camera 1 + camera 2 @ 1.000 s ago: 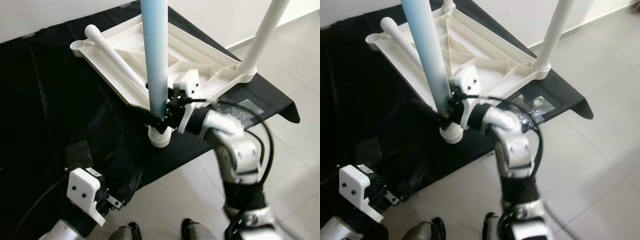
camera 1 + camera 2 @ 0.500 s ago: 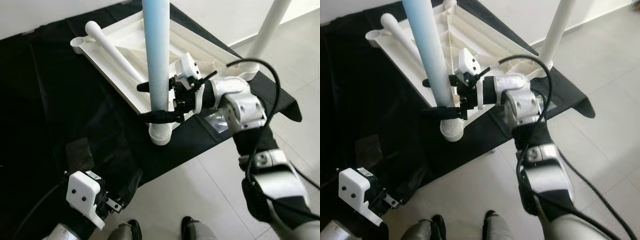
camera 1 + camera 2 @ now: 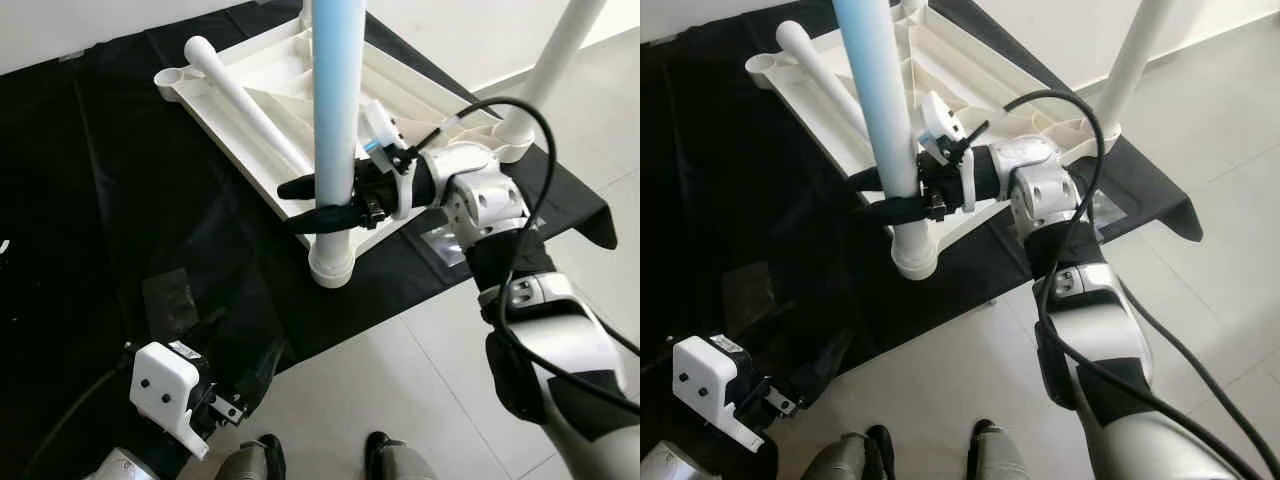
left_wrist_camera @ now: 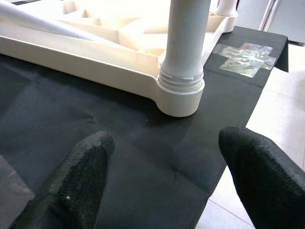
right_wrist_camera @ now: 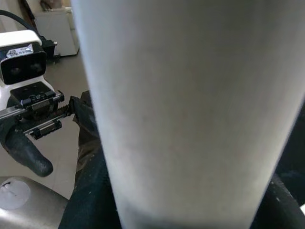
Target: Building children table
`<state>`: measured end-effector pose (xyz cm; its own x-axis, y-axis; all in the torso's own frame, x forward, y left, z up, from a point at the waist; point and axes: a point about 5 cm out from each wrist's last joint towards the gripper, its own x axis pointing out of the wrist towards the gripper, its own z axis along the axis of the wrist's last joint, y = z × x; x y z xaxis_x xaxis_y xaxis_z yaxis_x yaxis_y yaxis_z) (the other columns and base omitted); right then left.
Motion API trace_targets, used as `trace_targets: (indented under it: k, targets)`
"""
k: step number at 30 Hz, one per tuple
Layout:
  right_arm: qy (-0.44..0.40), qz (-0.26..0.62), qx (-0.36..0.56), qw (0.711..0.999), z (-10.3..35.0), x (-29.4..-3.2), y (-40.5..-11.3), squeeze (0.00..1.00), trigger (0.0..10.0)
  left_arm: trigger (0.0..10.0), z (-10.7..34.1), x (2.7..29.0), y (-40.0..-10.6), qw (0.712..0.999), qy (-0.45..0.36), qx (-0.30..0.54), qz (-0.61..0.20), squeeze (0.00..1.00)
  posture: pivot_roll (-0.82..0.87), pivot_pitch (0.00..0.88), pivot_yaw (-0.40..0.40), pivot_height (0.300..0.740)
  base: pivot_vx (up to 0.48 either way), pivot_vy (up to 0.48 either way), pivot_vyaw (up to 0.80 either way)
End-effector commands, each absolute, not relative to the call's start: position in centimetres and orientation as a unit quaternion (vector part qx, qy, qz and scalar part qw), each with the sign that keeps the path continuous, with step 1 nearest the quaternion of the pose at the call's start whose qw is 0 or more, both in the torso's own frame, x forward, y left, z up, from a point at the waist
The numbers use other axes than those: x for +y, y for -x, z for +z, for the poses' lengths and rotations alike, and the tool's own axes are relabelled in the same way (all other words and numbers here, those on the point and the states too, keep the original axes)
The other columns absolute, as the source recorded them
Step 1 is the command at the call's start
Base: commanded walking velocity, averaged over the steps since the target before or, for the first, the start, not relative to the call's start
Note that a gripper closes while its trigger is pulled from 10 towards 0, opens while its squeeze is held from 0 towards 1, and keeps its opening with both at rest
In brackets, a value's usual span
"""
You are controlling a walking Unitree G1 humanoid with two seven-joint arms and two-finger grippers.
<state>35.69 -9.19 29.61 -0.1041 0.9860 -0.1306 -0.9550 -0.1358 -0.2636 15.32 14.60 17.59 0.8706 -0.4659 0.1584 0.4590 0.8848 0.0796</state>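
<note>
The blue leg (image 3: 334, 110), standing in the upturned tabletop's (image 3: 265, 85) corner socket, was clamped low by the right gripper (image 3: 322, 203); stiff, light, probably slick plastic. Left gripper (image 4: 167, 176) was hung open.

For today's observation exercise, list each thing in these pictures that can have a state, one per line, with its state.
Tabletop: upside down on the black cloth.
Blue leg: upright in its corner socket.
White leg: upright in its socket.
Loose leg: lying across the tabletop.
Right gripper: fingers around the blue leg.
Left gripper: open, holding nothing.
Plastic bag: flat on the cloth.
</note>
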Motion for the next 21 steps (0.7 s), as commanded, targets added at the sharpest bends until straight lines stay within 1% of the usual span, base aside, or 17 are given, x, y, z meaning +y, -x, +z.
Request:
trace_targets:
  k: [1,2,3,4,6,7,8,9,10,11,12,13,14,15,16,19,21]
  targets:
    - [0.137,0.740,-0.057,0.656,29.6,-9.5,-35.9,0.00,0.0,10.0,17.5,14.6,-15.0,0.967,-0.022,-0.077,-0.241,0.00,0.09,0.316,0.030,0.740,0.000,0.000,0.00]
    - [0.137,0.740,-0.057,0.656,29.6,-9.5,-35.9,0.00,0.0,10.0,17.5,14.6,-15.0,0.967,-0.022,-0.077,-0.241,0.00,0.09,0.316,0.030,0.740,0.000,0.000,0.00]
    - [0.143,0.730,-0.063,0.665,29.4,-10.0,-35.9,0.00,0.0,10.0,17.5,14.5,-15.0,0.967,-0.021,-0.078,-0.241,0.00,0.08,0.317,0.027,0.740,0.000,0.000,0.00]
    - [0.148,0.712,-0.065,0.683,28.9,-10.4,-35.8,0.00,0.0,10.0,17.4,14.5,-15.0,0.967,-0.020,-0.078,-0.241,0.00,0.08,0.314,0.017,0.740,0.000,0.000,0.00]
    - [0.148,0.712,-0.065,0.683,28.9,-10.4,-35.8,0.00,0.0,10.0,17.4,14.5,-15.0,0.967,-0.020,-0.078,-0.241,0.00,0.08,0.314,0.017,0.740,0.000,0.000,0.00]
    - [0.144,0.686,-0.055,0.711,27.7,-10.5,-35.3,0.00,0.0,10.0,17.4,14.4,-15.0,0.968,-0.019,-0.078,-0.240,0.00,0.07,0.314,0.008,0.740,0.000,0.000,0.00]
    - [0.144,0.686,-0.055,0.711,27.7,-10.5,-35.3,0.00,0.0,10.0,17.4,14.4,-15.0,0.968,-0.019,-0.078,-0.240,0.00,0.07,0.314,0.008,0.740,0.000,0.000,0.00]
    - [0.126,0.645,-0.032,0.753,25.4,-10.0,-34.2,0.00,0.0,10.0,17.4,14.5,-15.0,0.968,-0.018,-0.079,-0.238,0.00,0.06,0.318,0.014,0.740,0.000,0.000,0.00]
    - [0.137,0.517,0.006,0.845,22.0,-9.2,-33.4,0.00,0.0,10.0,17.4,14.6,-15.1,0.968,-0.016,-0.079,-0.236,0.00,0.05,0.321,0.023,0.740,0.000,0.000,0.00]
    - [0.137,0.517,0.006,0.845,22.0,-9.2,-33.4,0.00,0.0,10.0,17.4,14.6,-15.1,0.968,-0.016,-0.079,-0.236,0.00,0.05,0.321,0.023,0.740,0.000,0.000,0.00]
    - [0.149,0.410,0.025,0.900,20.1,-9.3,-32.6,0.00,0.0,10.0,17.4,14.7,-15.1,0.969,-0.015,-0.079,-0.235,0.00,0.05,0.321,0.023,0.740,0.000,0.000,0.00]
    - [0.119,0.322,0.046,0.938,18.4,-8.8,-30.6,0.00,0.0,10.0,17.4,14.7,-15.2,0.968,-0.014,-0.079,-0.238,0.00,0.05,0.320,0.036,0.740,0.000,0.000,0.00]
    - [0.119,0.322,0.046,0.938,18.4,-8.8,-30.6,0.00,0.0,10.0,17.4,14.7,-15.2,0.968,-0.014,-0.079,-0.238,0.00,0.05,0.320,0.036,0.740,0.000,0.000,0.00]
    - [0.086,0.262,0.059,0.959,17.7,-8.4,-29.5,0.00,0.0,10.0,17.4,14.7,-15.4,0.967,-0.015,-0.078,-0.242,0.00,0.05,0.315,0.047,0.740,0.000,0.000,0.00]
    - [0.057,0.236,0.064,0.968,17.6,-8.1,-29.1,0.00,0.0,10.0,17.3,14.7,-15.5,0.966,-0.015,-0.077,-0.245,0.00,0.04,0.302,0.057,0.740,0.000,0.000,0.00]
    - [0.048,0.223,0.053,0.972,17.9,-7.8,-29.2,0.00,0.0,10.0,17.2,14.6,-15.6,0.966,-0.016,-0.077,-0.247,0.00,0.04,0.298,0.057,0.740,0.000,0.000,0.00]
    - [0.052,0.235,0.029,0.970,18.9,-6.7,-30.2,0.00,0.0,10.0,17.1,14.7,-15.8,0.966,-0.017,-0.076,-0.248,0.00,0.04,0.280,0.055,0.740,0.000,0.000,0.00]
